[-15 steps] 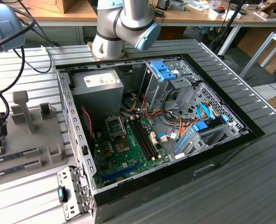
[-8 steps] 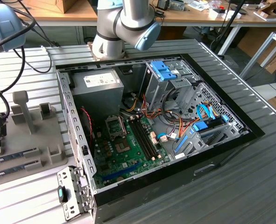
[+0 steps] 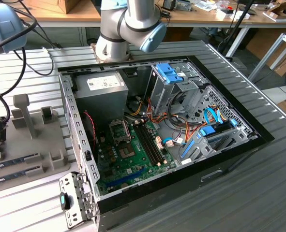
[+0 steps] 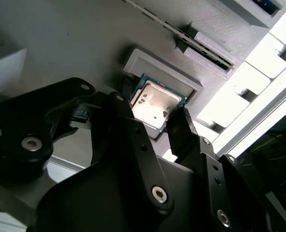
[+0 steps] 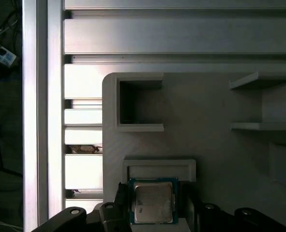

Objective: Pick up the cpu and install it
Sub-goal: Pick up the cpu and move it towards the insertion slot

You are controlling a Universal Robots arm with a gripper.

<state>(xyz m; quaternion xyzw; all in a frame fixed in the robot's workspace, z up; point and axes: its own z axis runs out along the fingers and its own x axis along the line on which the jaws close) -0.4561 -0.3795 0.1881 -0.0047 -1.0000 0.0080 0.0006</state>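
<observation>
Pictured with gripper (image 4: 155,104) pointed downward, black fingers (image 4: 181,128) parted in the second wrist view, and arm (image 3: 128,21) bent at its blue-capped joint in the exterior view.

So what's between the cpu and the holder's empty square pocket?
In the first wrist view: just the raised nest wall beside the cpu, then bare grey holder up to the pocket.

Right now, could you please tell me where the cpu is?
In both wrist views the cpu lies flat in a shallow recess of the grey holder, next to its square pocket.
</observation>
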